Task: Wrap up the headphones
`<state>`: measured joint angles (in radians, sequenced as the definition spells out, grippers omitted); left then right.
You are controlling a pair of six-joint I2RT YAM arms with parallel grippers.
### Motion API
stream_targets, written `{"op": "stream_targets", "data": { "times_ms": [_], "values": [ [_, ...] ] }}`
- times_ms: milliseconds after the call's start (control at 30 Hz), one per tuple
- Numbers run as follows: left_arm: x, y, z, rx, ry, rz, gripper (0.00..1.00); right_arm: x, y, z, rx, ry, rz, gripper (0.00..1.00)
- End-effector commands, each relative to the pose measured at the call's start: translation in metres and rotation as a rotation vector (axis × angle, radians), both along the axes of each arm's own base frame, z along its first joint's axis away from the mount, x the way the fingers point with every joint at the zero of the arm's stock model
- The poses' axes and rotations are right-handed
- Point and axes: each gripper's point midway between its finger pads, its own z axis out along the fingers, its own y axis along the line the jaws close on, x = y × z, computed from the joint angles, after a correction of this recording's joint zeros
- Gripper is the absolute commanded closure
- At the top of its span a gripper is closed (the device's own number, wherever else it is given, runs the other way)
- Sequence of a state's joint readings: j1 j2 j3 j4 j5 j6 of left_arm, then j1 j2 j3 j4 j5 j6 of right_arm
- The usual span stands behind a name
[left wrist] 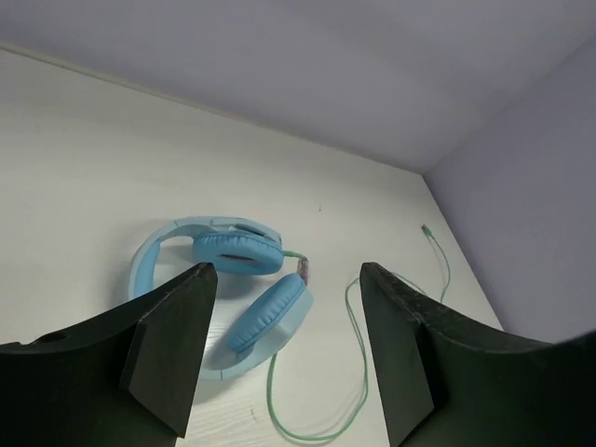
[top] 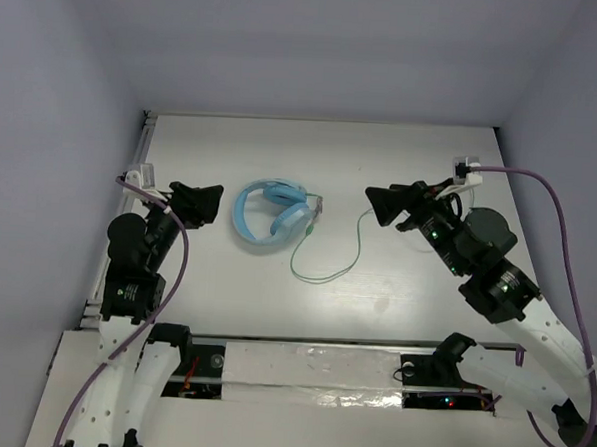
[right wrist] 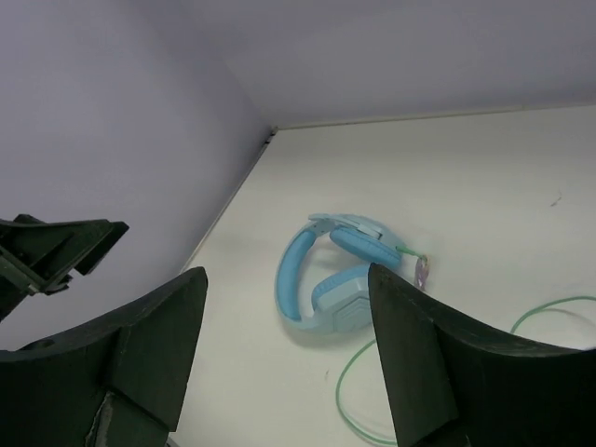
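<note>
Centrally on the worktop (top: 403, 149): headphones (top: 272, 214), lying well apart from every edge. Cable (top: 326, 275) loops loosely to their right. Left gripper (top: 209, 205) and right gripper (top: 377, 207) flank them, fingers spread, holding nothing. Only the left wrist view shows the cable's free end (left wrist: 426, 228).

The white table (top: 224, 300) in front of me carries the light blue headphones (top: 272, 214), lying on their side. Their thin green cable (top: 321, 279) trails loose across the tabletop to the right of the headphones in one open loop.
</note>
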<state>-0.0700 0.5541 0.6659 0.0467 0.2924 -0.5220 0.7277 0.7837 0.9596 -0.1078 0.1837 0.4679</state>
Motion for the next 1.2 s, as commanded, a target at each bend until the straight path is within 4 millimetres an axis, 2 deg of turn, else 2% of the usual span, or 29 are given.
{"op": "stream_targets", "data": {
  "times_ms": [0,33,67,100,133,167,200,267,300,333,367,433,533,567,600,667,700,733,800,833,867,933,967,1000,1100,1133,1167],
  "values": [
    [0.006,0.011,0.008,-0.018,0.008,0.072,0.40,-0.005,-0.001,0.002,0.010,-0.015,0.014,0.25],
    [0.009,0.017,0.006,-0.021,0.017,0.107,0.40,-0.006,-0.002,0.004,0.027,-0.013,0.011,0.27],
    [0.011,0.019,0.003,-0.023,0.030,0.123,0.40,-0.007,-0.003,0.005,0.036,-0.016,0.011,0.43],
    [0.015,0.023,-0.003,-0.041,0.060,0.152,0.53,-0.011,0.004,0.003,0.044,-0.020,0.054,0.72],
    [0.018,0.024,-0.008,-0.054,0.076,0.163,0.53,-0.011,0.004,0.003,0.046,-0.023,0.055,0.72],
    [0.021,0.025,-0.012,-0.065,0.094,0.173,0.60,-0.012,0.008,0.001,0.053,-0.018,0.071,0.96],
    [0.027,0.026,-0.024,-0.068,0.141,0.183,0.74,-0.014,0.014,-0.004,0.050,-0.013,0.107,1.00],
    [0.033,0.028,-0.033,-0.071,0.174,0.200,0.88,-0.016,0.021,-0.002,0.072,-0.028,0.141,1.00],
    [0.035,0.030,-0.050,-0.061,0.242,0.214,0.96,-0.015,0.026,-0.007,0.066,-0.022,0.156,1.00],
    [0.037,0.036,-0.057,-0.050,0.262,0.252,0.99,-0.014,0.027,-0.009,0.064,-0.017,0.158,1.00],
    [0.037,0.040,-0.063,-0.035,0.280,0.271,1.00,-0.012,0.027,-0.012,0.059,-0.013,0.153,1.00],
    [0.038,0.053,-0.089,0.001,0.367,0.344,1.00,-0.008,0.029,-0.020,0.047,0.002,0.142,1.00],
    [0.033,0.059,-0.135,0.049,0.536,0.385,1.00,-0.006,0.034,-0.024,0.056,0.008,0.157,1.00],
    [0.032,0.060,-0.144,0.058,0.563,0.386,1.00,-0.006,0.036,-0.029,0.057,0.016,0.165,1.00],
    [0.028,0.061,-0.157,0.067,0.593,0.389,0.97,-0.007,0.037,-0.030,0.059,0.014,0.175,1.00],
    [0.026,0.061,-0.166,0.065,0.605,0.394,0.86,-0.007,0.039,-0.032,0.058,0.005,0.183,1.00],
    [0.028,0.059,-0.169,0.057,0.595,0.383,0.71,-0.007,0.039,-0.033,0.053,0.006,0.183,1.00],
    [0.030,0.050,-0.171,0.053,0.590,0.338,0.66,-0.006,0.040,-0.033,0.050,0.002,0.182,1.00],
    [0.037,0.045,-0.173,0.048,0.577,0.320,0.63,-0.005,0.040,-0.036,0.043,0.002,0.182,1.00],
    [0.041,0.038,-0.183,0.061,0.606,0.305,0.62,-0.005,0.040,-0.036,0.045,0.000,0.182,1.00],
    [0.043,0.026,-0.187,0.073,0.610,0.273,0.60,-0.005,0.041,-0.037,0.045,0.000,0.182,1.00],
    [0.056,0.015,-0.196,0.112,0.630,0.286,0.57,-0.007,0.045,-0.040,0.041,0.003,0.208,1.00],
    [0.061,-0.003,-0.197,0.131,0.618,0.256,0.55,-0.007,0.045,-0.041,0.039,0.006,0.211,0.93],
    [0.071,-0.009,-0.205,0.151,0.637,0.259,0.51,-0.008,0.046,-0.043,0.035,0.008,0.217,0.89],
    [0.087,-0.014,-0.216,0.171,0.657,0.274,0.48,-0.009,0.049,-0.047,0.023,0.013,0.231,0.85],
    [0.088,-0.013,-0.232,0.204,0.694,0.287,0.48,-0.010,0.049,-0.048,0.021,0.018,0.236,0.84],
    [0.090,-0.011,-0.237,0.218,0.703,0.303,0.48,-0.009,0.049,-0.050,0.018,0.019,0.233,0.82]
  ]
}}
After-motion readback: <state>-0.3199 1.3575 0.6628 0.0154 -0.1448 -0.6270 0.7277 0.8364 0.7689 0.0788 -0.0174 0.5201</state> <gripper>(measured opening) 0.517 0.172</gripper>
